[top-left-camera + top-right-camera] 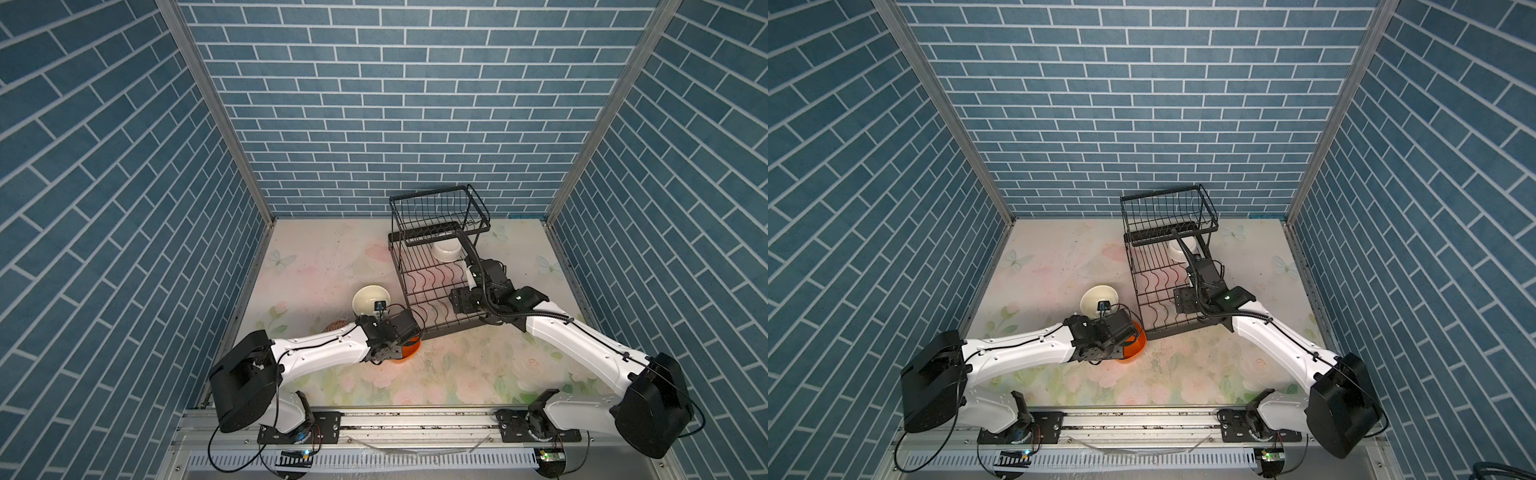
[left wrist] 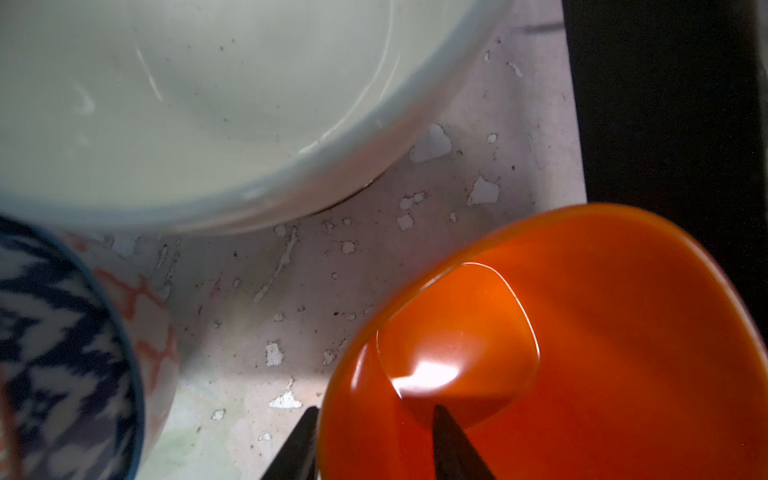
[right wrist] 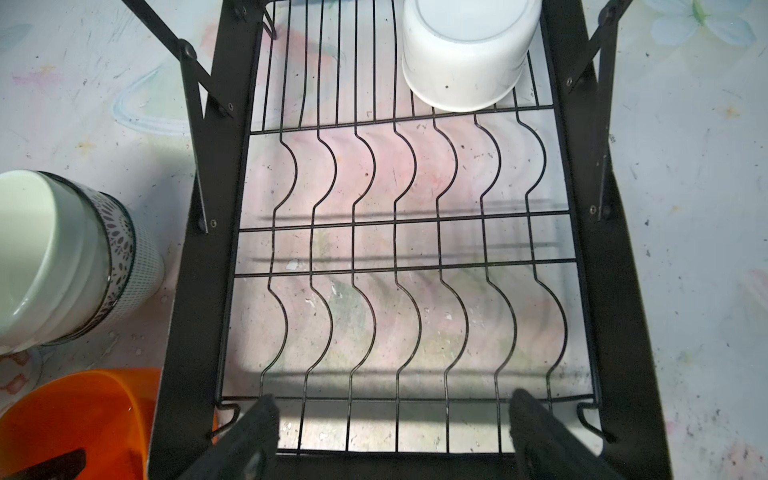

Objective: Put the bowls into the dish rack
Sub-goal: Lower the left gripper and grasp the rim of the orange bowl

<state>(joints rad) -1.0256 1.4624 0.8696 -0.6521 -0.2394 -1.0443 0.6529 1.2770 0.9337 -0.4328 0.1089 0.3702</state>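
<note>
Only the left wrist view showed how the left gripper (image 2: pixel 376 446) met the orange bowl (image 2: pixel 582 353): one finger (image 2: pixel 455 449) stood inside it and the other outside, with the rim between them. Whether they already pressed the rim I could not tell. Beyond the jaws lay a cream bowl (image 2: pixel 187 104), and to one side a blue patterned bowl (image 2: pixel 62 353).

The right wrist view showed the right gripper (image 3: pixel 392 432) with jaws wide apart and empty, over the near end of the rack (image 3: pixel 615 291). Far ahead of the jaws a white bowl (image 3: pixel 465 62) lay upside down on the rack wires.

In both top views both arms stretched forward and low. The table (image 1: pixel 311 257) had a worn floral cover, and blue brick walls stood around it.
</note>
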